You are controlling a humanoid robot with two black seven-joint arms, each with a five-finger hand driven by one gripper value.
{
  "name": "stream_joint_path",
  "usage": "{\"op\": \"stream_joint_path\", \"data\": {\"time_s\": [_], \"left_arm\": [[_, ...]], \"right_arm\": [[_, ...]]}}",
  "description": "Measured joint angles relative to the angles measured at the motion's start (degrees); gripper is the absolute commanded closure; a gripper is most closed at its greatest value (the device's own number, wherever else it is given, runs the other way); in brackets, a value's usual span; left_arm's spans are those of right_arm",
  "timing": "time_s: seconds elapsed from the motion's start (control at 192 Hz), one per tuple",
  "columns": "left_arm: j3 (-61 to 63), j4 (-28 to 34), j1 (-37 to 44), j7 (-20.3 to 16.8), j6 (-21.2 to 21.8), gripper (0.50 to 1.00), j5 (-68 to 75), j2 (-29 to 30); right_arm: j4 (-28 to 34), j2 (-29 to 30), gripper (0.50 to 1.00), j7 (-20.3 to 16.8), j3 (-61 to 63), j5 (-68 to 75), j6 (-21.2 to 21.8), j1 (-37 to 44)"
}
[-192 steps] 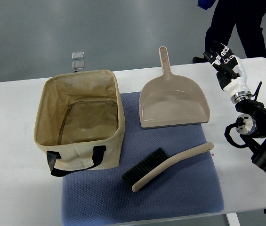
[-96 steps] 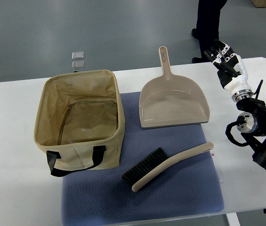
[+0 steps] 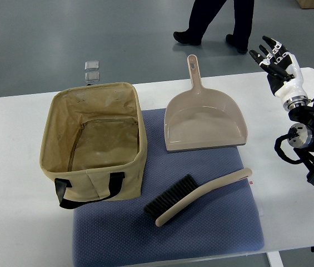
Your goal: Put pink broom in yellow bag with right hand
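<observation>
The broom (image 3: 198, 197), pale pinkish-beige with black bristles, lies flat on the blue mat (image 3: 168, 233), handle pointing to the right. The yellow-tan fabric bag (image 3: 94, 142) stands open at the left, black handle on its near side, nothing inside. My right hand (image 3: 276, 58) is raised above the table's far right corner, well away from the broom, its fingers spread and holding nothing. The black right arm runs down the right edge. No left arm shows.
A matching dustpan (image 3: 204, 119) lies on the mat's far side, handle pointing away. A person's legs (image 3: 218, 22) walk on the floor beyond the white table (image 3: 12, 222). Two small clear squares (image 3: 92, 71) lie on the floor.
My right hand has lifted up and to the right, and its fingers have spread. The person behind the table has walked to the left. Broom, bag and dustpan have not moved.
</observation>
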Motion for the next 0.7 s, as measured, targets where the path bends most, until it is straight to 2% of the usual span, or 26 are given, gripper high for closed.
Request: {"op": "stream_joint_path", "data": {"time_s": [0.156, 0.271, 0.464, 0.699], "left_arm": [[0.03, 0.01, 0.0, 0.0, 0.0, 0.5, 0.0, 0.0], [0.04, 0.04, 0.02, 0.0, 0.0, 0.5, 0.0, 0.0], [0.06, 0.04, 0.02, 0.0, 0.0, 0.5, 0.0, 0.0], [0.08, 0.01, 0.02, 0.0, 0.0, 0.5, 0.01, 0.0]], "right_arm": [[0.64, -1.82, 0.57, 0.22, -4.45, -1.45, 0.02, 1.95], [2.14, -5.66, 0.57, 0.46, -12.2, -3.4, 0.02, 4.65], [9.11, -14.73, 0.57, 0.91, -27.26, -7.25, -0.48, 10.32], [18.24, -22.81, 0.57, 1.97, -43.55, -13.38, -2.59, 17.94]]}}
